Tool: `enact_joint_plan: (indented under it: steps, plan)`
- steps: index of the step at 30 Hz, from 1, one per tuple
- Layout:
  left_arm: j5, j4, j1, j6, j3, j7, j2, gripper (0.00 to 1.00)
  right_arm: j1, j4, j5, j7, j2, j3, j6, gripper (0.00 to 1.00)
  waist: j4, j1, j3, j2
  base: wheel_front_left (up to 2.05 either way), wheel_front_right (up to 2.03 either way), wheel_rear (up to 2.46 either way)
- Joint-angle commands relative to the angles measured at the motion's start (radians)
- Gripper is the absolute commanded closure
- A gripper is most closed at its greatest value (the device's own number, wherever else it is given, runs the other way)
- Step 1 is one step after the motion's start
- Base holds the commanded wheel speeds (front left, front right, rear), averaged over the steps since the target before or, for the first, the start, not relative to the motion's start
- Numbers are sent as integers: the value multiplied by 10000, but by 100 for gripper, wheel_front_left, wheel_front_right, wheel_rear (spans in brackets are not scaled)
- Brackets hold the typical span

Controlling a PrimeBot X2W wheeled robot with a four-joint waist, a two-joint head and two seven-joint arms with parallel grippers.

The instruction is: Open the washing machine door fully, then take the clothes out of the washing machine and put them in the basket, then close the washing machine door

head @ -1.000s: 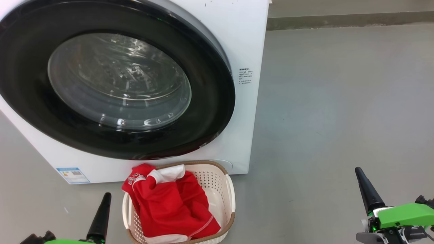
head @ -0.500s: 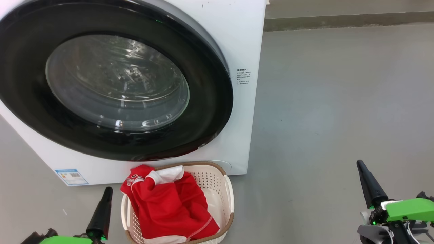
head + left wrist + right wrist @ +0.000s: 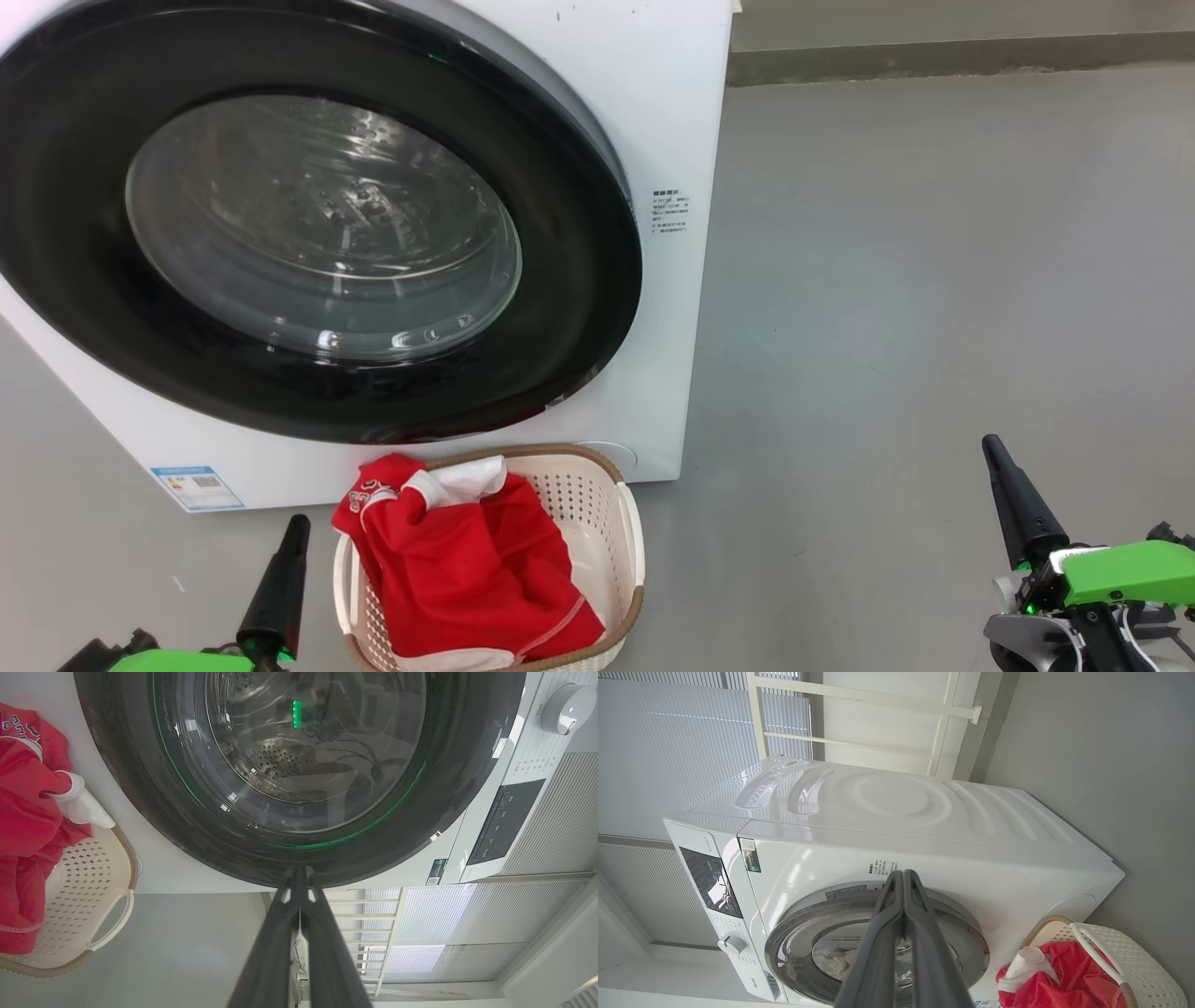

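- Washing machine door flush against the white washing machine, wide black rim and glass bowl facing the head camera; judged shut, latch hidden.
- Clothes, bright red with white trim, heaped in the basket, one red fold draped over its left rim.
- Basket standing on the grey floor, just beside the foot of the machine, below the door.
- Left gripper clenched on nothing, low beside the basket, near but apart.
- Right gripper likewise clenched and empty, well apart at the right.
- Task judged all but finished.
- Risk: door only pushed to, not caught, so free to swing out; impossible to confirm from these views.
- Risk: pale shape behind the glass in the right wrist view, cloth or reflection, cannot tell; if cloth, a garment left inside.
- Risk: draped fold slipping to the floor after a careless brush from the left gripper.
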Motion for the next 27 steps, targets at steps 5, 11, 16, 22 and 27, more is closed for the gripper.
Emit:
enact_joint_plan:
  steps: [5, 11, 16, 22, 27]
  plan:
    - [-68, -281, -411, 4, 363, 60, 106, 100, -423, -294, 69, 44, -50, 140, 4, 100, 1, 0, 0, -1, 0, 0, 0]
    - [-68, -281, -411, 4, 363, 59, 106, 100, -424, -293, 65, 47, -48, 135, 4, 100, 1, 0, 0, -1, 0, 0, 0]
    - [-68, -281, -411, 4, 363, 59, 106, 100, -424, -293, 63, 50, -45, 132, 4, 100, 1, 0, 0, -1, 0, 0, 0]
    - [-69, -281, -411, 4, 362, 59, 106, 100, -424, -293, 60, 53, -43, 128, 4, 100, 1, 0, 0, -1, 0, 0, 0]
    - [-69, -281, -411, 4, 362, 59, 106, 100, -424, -293, 57, 55, -41, 126, 4, 100, 1, 0, 0, -1, 0, 0, 0]
